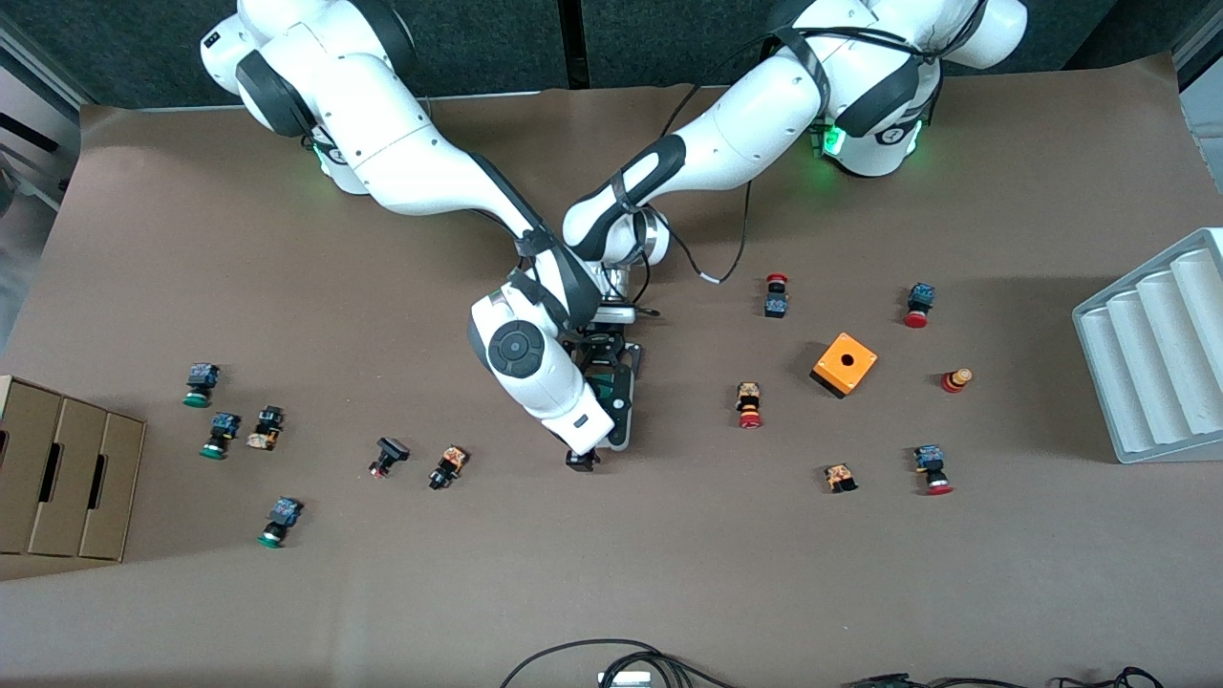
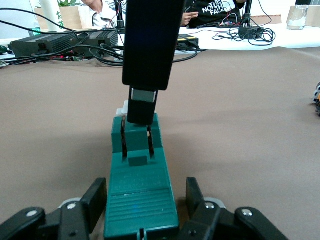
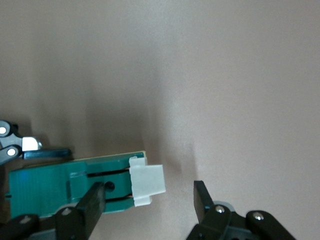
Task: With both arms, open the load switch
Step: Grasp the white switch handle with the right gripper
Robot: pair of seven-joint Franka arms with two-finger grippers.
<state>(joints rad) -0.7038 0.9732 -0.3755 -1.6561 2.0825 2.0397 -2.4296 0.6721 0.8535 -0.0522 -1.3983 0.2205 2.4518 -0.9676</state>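
Note:
The load switch (image 1: 606,390) is a narrow dark-green block lying mid-table. My left gripper (image 1: 604,355) reaches down at the end toward the robots' bases. In the left wrist view its fingers (image 2: 98,199) flank that end of the green load switch (image 2: 141,195) and are open. My right gripper (image 1: 582,457) is at the end nearer the front camera. In the right wrist view it (image 3: 149,198) stands open astride the white sliding piece (image 3: 147,183), which juts from the block; one finger (image 3: 94,201) overlaps the green body, the other stands well off.
An orange cube box (image 1: 845,364) and several red push buttons (image 1: 750,406) lie toward the left arm's end, by a grey ribbed tray (image 1: 1156,354). Green push buttons (image 1: 220,435) and a cardboard box (image 1: 57,478) lie toward the right arm's end. Cables (image 1: 611,664) cross the near edge.

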